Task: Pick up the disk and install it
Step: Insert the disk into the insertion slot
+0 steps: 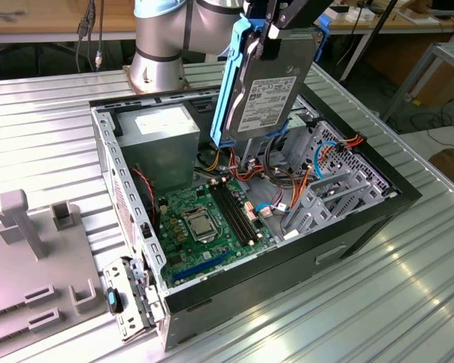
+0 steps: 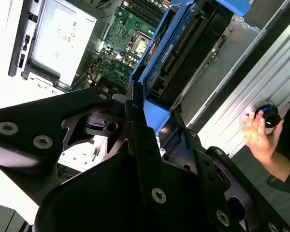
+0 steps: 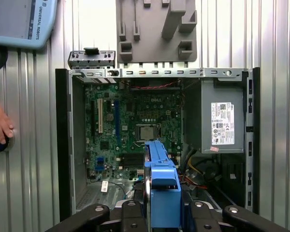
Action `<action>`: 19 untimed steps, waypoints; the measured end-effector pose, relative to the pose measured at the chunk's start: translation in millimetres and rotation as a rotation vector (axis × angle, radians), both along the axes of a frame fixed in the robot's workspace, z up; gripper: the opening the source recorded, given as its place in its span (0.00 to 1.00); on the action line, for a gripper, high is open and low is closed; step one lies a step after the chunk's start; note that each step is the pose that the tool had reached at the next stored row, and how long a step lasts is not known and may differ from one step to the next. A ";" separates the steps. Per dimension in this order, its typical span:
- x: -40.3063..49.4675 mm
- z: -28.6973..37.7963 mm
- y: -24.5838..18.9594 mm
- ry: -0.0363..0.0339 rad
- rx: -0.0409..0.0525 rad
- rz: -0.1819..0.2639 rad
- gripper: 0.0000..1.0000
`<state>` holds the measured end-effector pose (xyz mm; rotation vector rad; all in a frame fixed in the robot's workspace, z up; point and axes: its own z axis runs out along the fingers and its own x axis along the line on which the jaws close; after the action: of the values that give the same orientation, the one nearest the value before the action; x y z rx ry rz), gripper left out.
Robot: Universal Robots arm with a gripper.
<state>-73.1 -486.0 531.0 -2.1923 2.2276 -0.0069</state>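
The hand grips the white-labelled disk above the open case.

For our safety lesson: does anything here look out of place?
A person's hand rests on a black knob beside the computer case, close to the arm while the gripper holds the disk tilted above it.

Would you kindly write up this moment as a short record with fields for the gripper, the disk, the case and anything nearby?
gripper state: gripper shut on the disk, above the computer case
disk pose: upright, slightly tilted, label toward the exterior view, blue rails on its edges, not yet in a bay
case: lying open on the ribbed metal table
inside: motherboard and power supply exposed
person: a hand at a black knob beside the case
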 end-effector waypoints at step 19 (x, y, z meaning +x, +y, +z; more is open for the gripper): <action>6.4 0.0 -1.0 0.0000 0.0000 0.000 0.37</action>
<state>-66.7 -487.1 531.0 -2.1923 2.2276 -0.0069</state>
